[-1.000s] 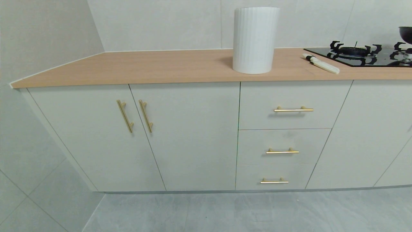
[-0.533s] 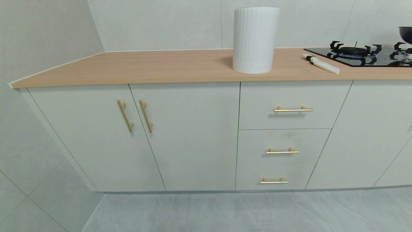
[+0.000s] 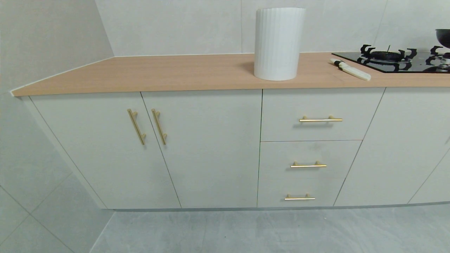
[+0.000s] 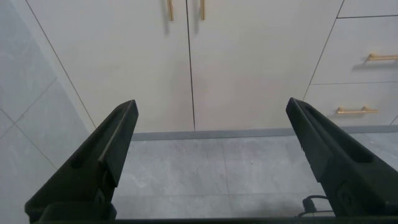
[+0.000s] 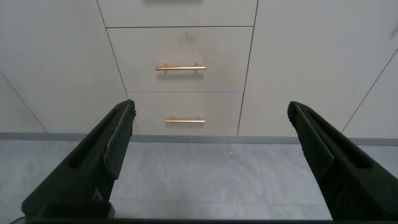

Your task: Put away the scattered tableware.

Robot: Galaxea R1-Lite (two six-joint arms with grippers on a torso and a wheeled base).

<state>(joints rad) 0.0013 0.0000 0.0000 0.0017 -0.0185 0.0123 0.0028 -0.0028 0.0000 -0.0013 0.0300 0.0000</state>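
Observation:
A white knife with a dark band (image 3: 350, 69) lies on the wooden countertop (image 3: 168, 72), just left of the black gas hob (image 3: 397, 60). A tall white ribbed cylinder (image 3: 278, 43) stands on the counter left of the knife. My left gripper (image 4: 211, 109) hangs open low over the grey floor, facing the double cabinet doors (image 4: 186, 56). My right gripper (image 5: 211, 109) is open too, low before the stack of drawers, level with the lower drawer handles (image 5: 180, 67). Neither gripper holds anything.
Below the counter are two doors with gold handles (image 3: 147, 126) and three shut drawers with gold handles (image 3: 320, 119). A wall closes the counter's left end (image 3: 45, 38). A dark pot (image 3: 443, 37) sits at the hob's far right. Grey tiled floor (image 3: 246, 232) lies in front.

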